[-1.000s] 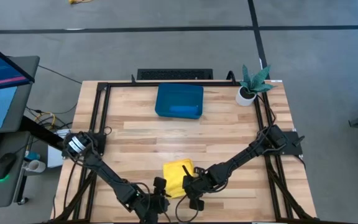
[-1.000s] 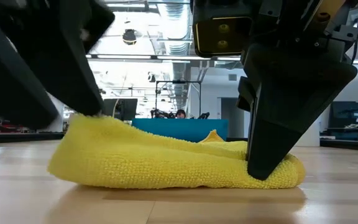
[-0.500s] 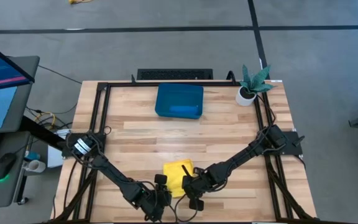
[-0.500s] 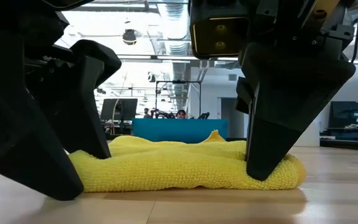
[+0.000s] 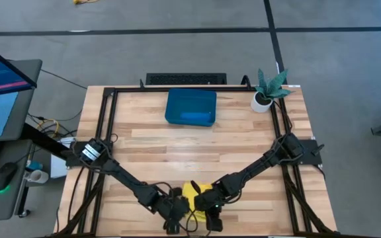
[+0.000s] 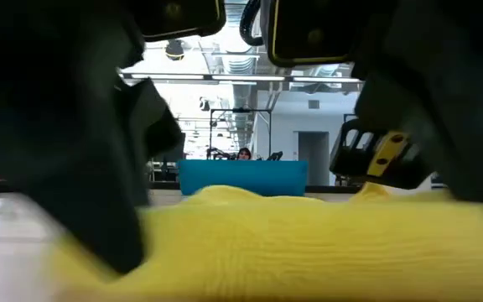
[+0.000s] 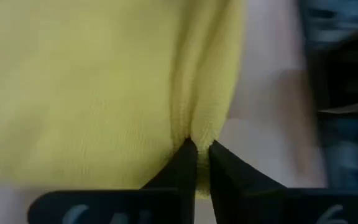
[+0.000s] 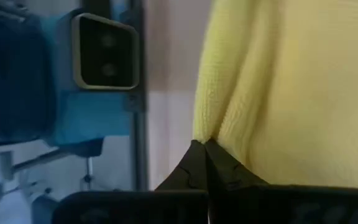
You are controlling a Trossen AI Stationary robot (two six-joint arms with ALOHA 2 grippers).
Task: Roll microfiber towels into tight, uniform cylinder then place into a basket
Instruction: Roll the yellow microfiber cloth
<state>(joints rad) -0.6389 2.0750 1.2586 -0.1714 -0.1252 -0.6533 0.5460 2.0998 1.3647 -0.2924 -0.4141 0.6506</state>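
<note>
Bottom centre of the overhead frame: my left gripper and right gripper each pinch the yellow microfiber towel, apparently to lift it taut for rolling.

Left gripper and right gripper sit side by side, each pinched closed on the yellow towel edge.

The light wooden counter carries a blue tray near its far edge, a small potted plant at the far right corner, and a yellow towel bunched at the near edge.
</note>
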